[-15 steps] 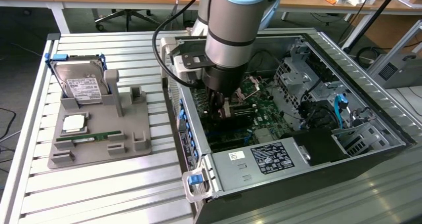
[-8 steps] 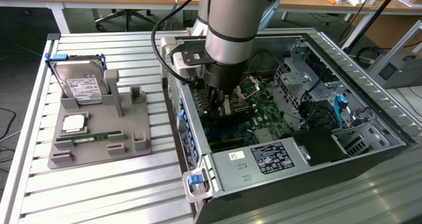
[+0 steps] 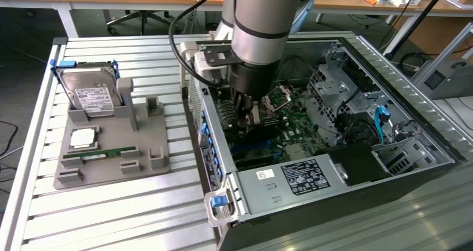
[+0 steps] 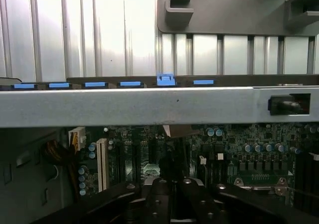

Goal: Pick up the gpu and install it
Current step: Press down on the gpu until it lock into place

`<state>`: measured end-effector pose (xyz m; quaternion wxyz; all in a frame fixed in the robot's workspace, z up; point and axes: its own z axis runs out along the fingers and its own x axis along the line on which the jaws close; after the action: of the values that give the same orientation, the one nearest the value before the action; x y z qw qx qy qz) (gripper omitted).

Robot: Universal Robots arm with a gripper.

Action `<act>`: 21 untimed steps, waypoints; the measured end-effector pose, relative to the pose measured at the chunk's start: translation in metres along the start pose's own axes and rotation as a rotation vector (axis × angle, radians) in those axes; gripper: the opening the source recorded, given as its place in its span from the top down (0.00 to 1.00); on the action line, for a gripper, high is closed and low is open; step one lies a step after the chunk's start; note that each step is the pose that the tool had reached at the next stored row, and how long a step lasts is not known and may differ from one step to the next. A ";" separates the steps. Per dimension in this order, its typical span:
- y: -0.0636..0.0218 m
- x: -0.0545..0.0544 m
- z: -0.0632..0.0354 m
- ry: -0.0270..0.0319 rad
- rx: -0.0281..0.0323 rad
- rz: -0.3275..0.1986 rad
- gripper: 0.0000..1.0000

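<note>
My gripper [image 3: 250,115] reaches down into the open computer case [image 3: 414,123], over the green motherboard [image 3: 296,126]. Its fingers are shut on the gpu [image 3: 256,132], a thin dark card that stands on edge just under them, low over the board near the case's wall on the exterior view's left. In the wrist view the gripper [image 4: 169,186] is closed around the card's dark edge [image 4: 172,167], with the motherboard [image 4: 249,149] and its slots behind. Whether the card sits in a slot is hidden.
A grey holder [image 3: 111,151] on the slatted table [image 3: 111,212] carries a silver hard drive [image 3: 90,95], a small silver square part [image 3: 83,138] and a green memory stick [image 3: 99,153]. The power supply [image 3: 296,179], drive cage [image 3: 333,82] and case rim [image 4: 149,107] with blue clips [image 4: 165,79] surround the gripper.
</note>
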<state>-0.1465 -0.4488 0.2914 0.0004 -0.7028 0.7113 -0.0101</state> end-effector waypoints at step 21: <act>-0.0550 -0.001 0.0001 -0.0065 -0.0624 -0.003 0.89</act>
<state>-0.0914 -0.4488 0.2921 -0.0192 -0.7036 0.7102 0.0144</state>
